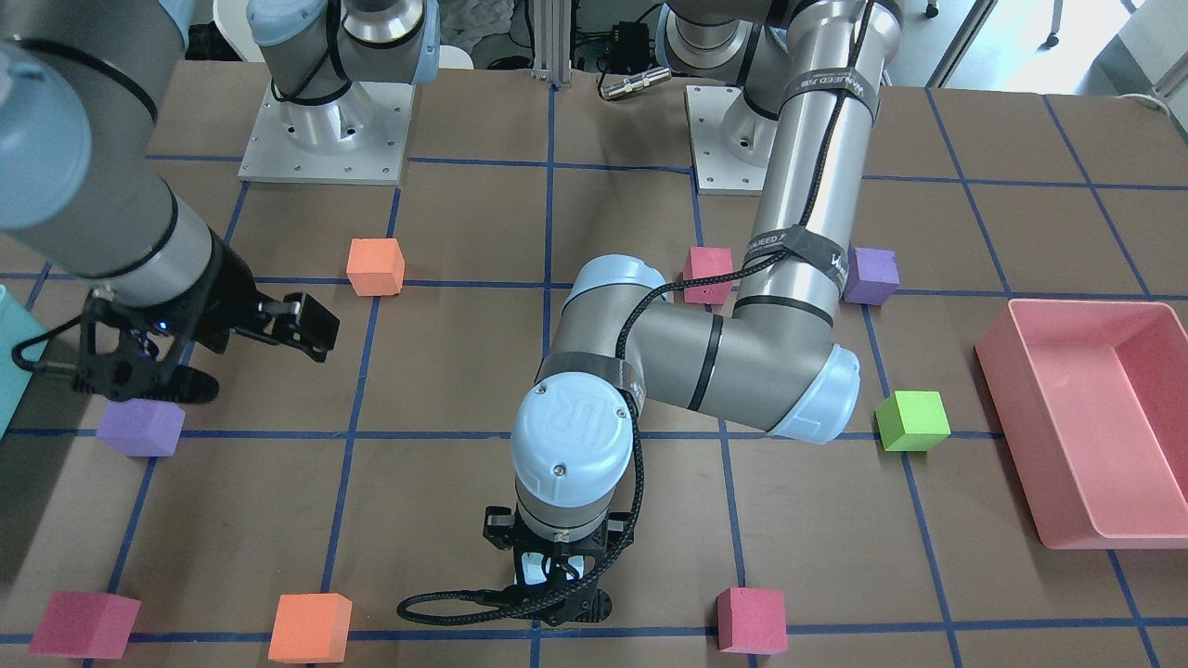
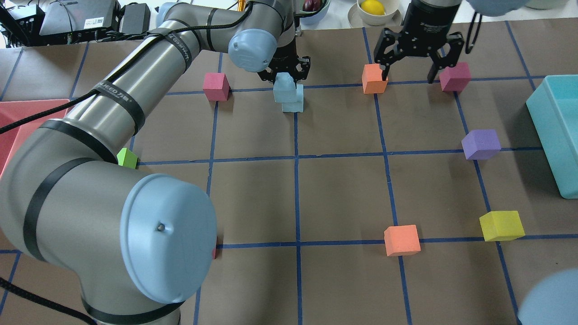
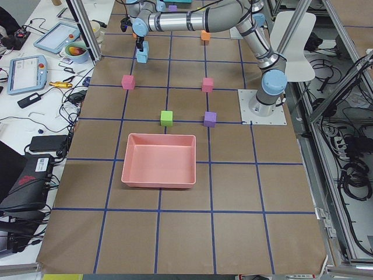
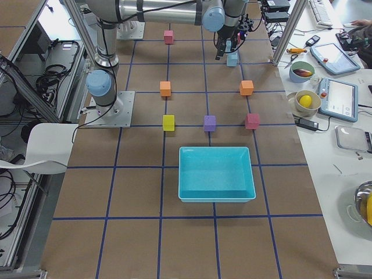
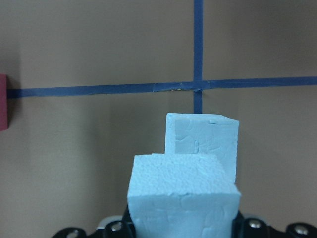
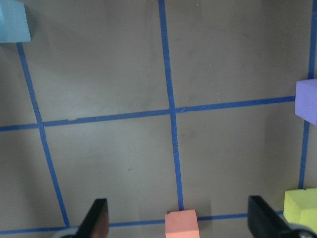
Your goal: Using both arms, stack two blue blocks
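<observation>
My left gripper [image 2: 285,77] is shut on one pale blue block [image 2: 283,88] at the far middle of the table. It holds that block just above and slightly offset from the second blue block [image 2: 294,103], which rests on the table. In the left wrist view the held block [image 5: 183,198] fills the bottom and the other block [image 5: 205,139] lies just beyond it. My right gripper [image 2: 408,72] is open and empty, high over the table between an orange cube [image 2: 373,79] and a magenta cube [image 2: 455,76]. Its fingers [image 6: 96,220] show wide apart.
A teal bin [image 2: 556,135] stands at the right edge and a pink bin [image 1: 1086,427] on the robot's left side. Purple [image 2: 481,144], yellow [image 2: 501,225], orange [image 2: 402,240], magenta [image 2: 216,86] and green [image 2: 127,158] cubes lie scattered on the grid.
</observation>
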Tool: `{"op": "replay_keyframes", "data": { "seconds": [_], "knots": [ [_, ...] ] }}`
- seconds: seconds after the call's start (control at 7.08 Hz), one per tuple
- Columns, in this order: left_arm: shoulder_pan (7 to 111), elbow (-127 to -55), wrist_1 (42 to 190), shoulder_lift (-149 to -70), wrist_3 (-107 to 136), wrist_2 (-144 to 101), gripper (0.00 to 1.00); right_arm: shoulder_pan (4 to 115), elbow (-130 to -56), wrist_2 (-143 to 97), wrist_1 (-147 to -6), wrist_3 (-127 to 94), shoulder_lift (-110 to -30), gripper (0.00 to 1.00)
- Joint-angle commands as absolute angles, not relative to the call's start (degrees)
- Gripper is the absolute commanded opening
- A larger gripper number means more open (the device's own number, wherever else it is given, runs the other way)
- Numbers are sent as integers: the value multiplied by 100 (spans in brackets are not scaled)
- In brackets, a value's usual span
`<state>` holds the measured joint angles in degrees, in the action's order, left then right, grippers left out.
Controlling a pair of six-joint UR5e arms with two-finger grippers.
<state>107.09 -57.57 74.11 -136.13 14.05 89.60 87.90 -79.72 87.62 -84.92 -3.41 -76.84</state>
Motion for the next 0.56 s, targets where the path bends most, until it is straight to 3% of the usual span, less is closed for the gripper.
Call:
{"op": "replay_keyframes", "data": {
  "seconds": [0.0,0.42],
  "knots": [
    [10793,-5485,7471,-13816,1433,8991,46,8692,-8996,9076,-8586,-193,-8610,100],
    [10802,-5502,7462,-13860,1424,9035,47,8719,-9141,9123,-8578,-396,-8947,100]
  ]
}}
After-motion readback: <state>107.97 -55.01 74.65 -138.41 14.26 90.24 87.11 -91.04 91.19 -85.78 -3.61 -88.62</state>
